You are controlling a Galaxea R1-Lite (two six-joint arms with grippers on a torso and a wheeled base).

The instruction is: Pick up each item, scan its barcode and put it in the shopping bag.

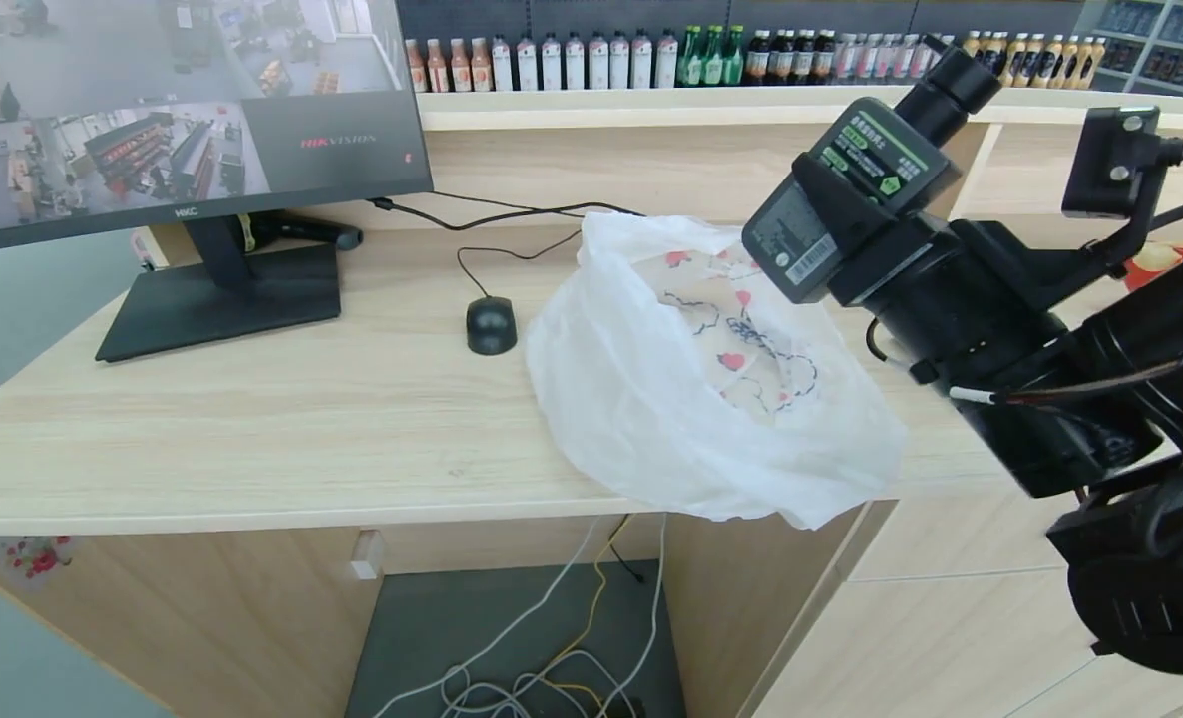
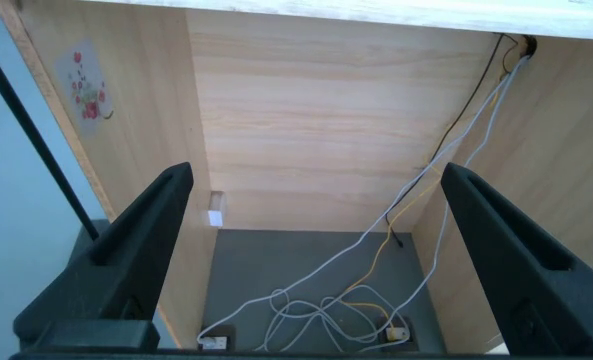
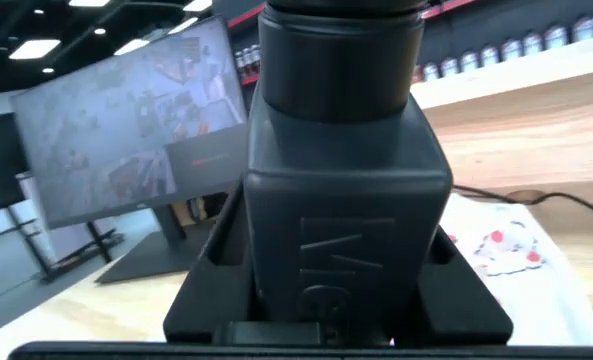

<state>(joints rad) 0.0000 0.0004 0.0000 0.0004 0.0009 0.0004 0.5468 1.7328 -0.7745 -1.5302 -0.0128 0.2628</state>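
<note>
Gripping black bottle (image 1: 851, 189), R gripper (image 1: 866, 264) above bag (image 1: 651, 409) on wood counter (image 1: 302, 419); L gripper (image 2: 316, 185) wide.

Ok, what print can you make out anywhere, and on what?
Monitor screen: red brand logo, legible, left unquoted.
Monitor bezel: small white brand letters, likewise.
Dark bottle: green label print and barcode digits, too small.
Shelf bottles: labels too small.
Shopping bag: printed drawings, no readable words.

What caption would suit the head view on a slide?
Right gripper holds a dark bottle, barcode showing, by the white shopping bag on the wooden counter.
</note>
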